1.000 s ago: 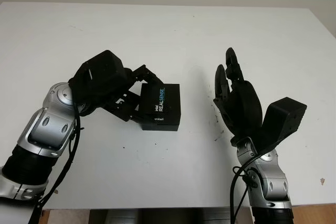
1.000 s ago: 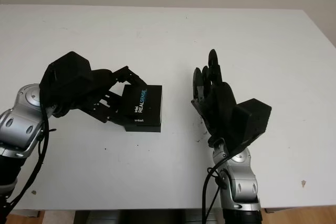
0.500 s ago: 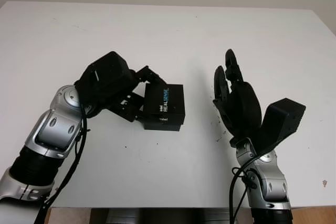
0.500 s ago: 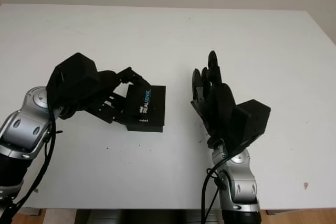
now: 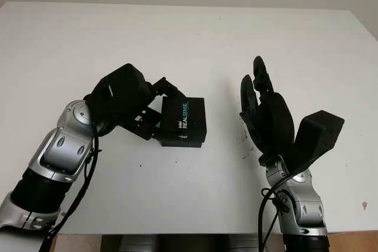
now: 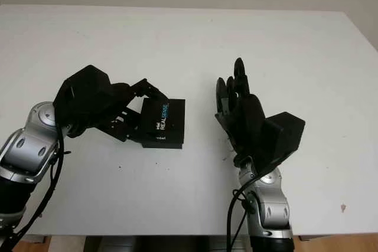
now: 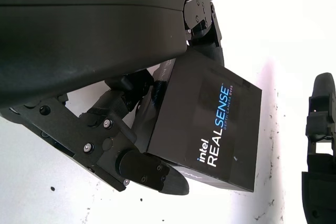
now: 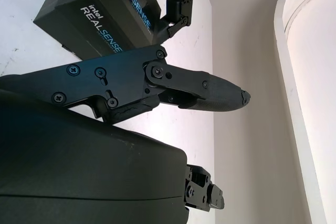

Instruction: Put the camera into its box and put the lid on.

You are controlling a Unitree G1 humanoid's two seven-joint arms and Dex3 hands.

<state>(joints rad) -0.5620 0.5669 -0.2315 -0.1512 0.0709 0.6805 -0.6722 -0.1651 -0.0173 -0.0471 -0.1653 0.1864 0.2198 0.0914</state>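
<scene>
A black box (image 5: 184, 121) printed "intel REALSENSE" sits on the white table (image 5: 177, 33) left of centre, its lid on top. My left hand (image 5: 160, 114) is shut on the box from its left side, one finger (image 7: 202, 22) hooked over the far edge and another finger (image 7: 149, 169) along the near edge. The box (image 7: 210, 129) stays flat on the table. My right hand (image 5: 260, 95) stands open and upright to the right of the box, a palm's width away, holding nothing. The camera itself is hidden.
Small dark specks mark the table between the box and my right hand. The table's near edge (image 5: 177, 234) runs just behind both forearms. The far half of the table is bare white surface.
My left arm has swung rightward and the lid has shifted slightly right with it, turning a little. The right hand has stayed put.
</scene>
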